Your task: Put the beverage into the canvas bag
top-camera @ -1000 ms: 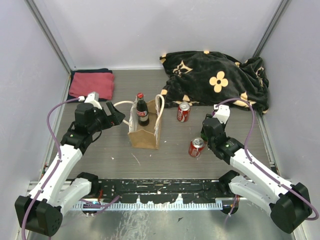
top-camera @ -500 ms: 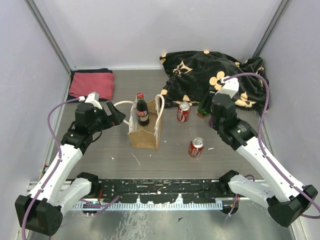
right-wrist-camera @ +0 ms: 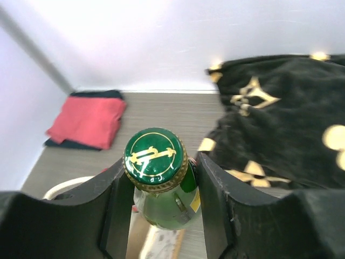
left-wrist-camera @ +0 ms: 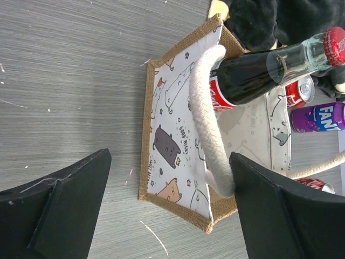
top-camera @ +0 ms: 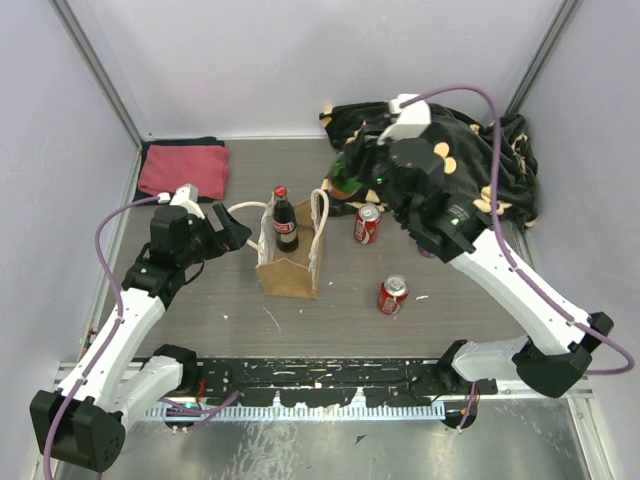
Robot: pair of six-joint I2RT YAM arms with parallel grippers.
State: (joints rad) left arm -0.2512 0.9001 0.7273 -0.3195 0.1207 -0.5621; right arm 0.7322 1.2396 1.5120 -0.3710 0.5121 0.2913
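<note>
The right gripper (top-camera: 365, 176) is closed on the neck of a green bottle (top-camera: 346, 180). It holds the bottle up in the air with the cap on top, at the upper middle of the top view, by the edge of the black blanket (top-camera: 450, 160). The canvas bag (top-camera: 290, 268) stands down and to the left of it, mouth up. A cola bottle (top-camera: 285, 220) is already in the bag. So the right arm should go down-left, I think. The left gripper (top-camera: 228, 232) is wide open, just left of the bag by its rope handle (top-camera: 245, 208).
</note>
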